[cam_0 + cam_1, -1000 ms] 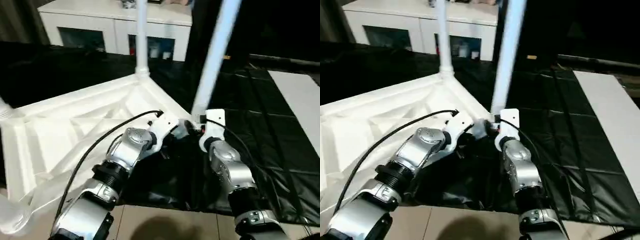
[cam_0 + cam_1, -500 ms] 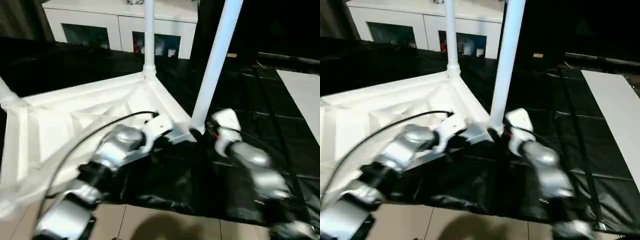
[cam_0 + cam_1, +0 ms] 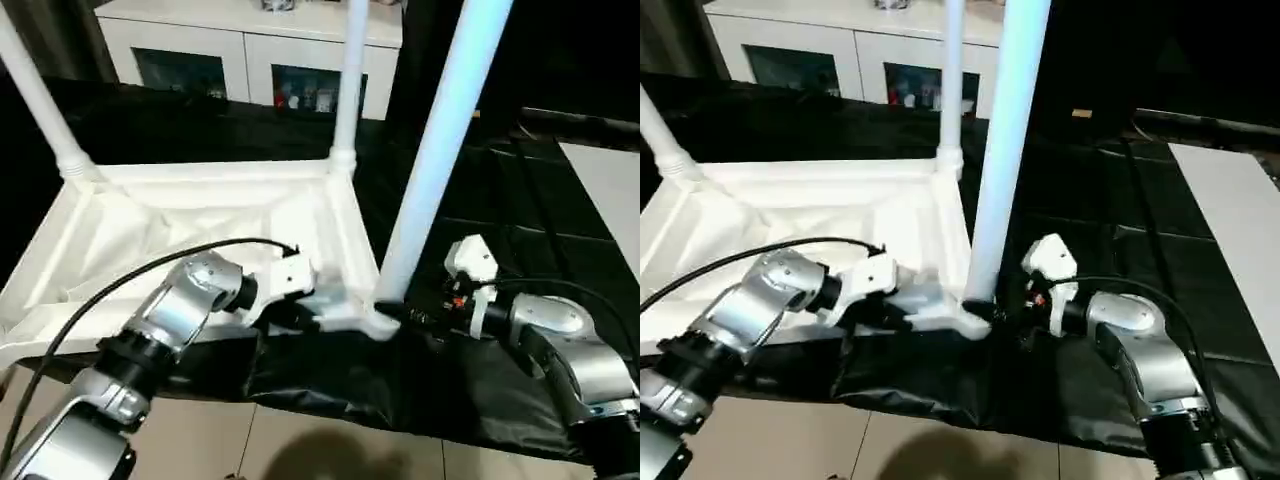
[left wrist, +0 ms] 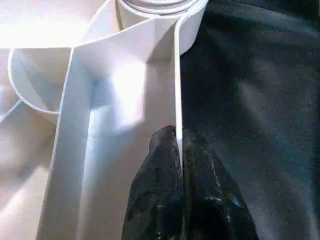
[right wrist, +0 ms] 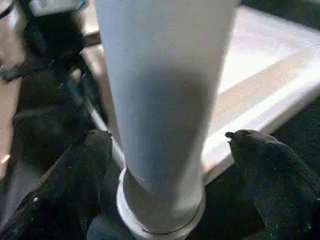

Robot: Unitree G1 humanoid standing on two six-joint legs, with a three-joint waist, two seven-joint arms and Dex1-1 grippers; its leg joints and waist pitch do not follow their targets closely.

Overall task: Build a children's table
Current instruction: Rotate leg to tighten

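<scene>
The children's table lies upside down on a black sheet, its ribbed white tabletop (image 3: 200, 215) facing up. Three white legs stand in corner sockets: a near leg (image 3: 440, 150), a far right leg (image 3: 347, 90) and a far left leg (image 3: 40, 100). My left gripper (image 4: 178, 137) is shut on the tabletop's thin rim (image 4: 176, 90), just beside the near leg's socket (image 3: 372, 322). My right gripper (image 5: 170, 150) stands open around the near leg's base (image 5: 165, 200). One finger (image 5: 85, 165) is close by the leg and the other finger (image 5: 265, 165) is apart from it.
A white cabinet (image 3: 250, 50) with dark glass doors stands behind the table. The black sheet (image 3: 520, 200) spreads to the right, up to a white board (image 3: 610, 180). Pale floor tiles (image 3: 300, 440) run along the near edge.
The view has shifted. The tabletop now lies squarer to me, with the far left leg in sight. My right arm has swung out to the right and its jaws stand wider around the near leg.
</scene>
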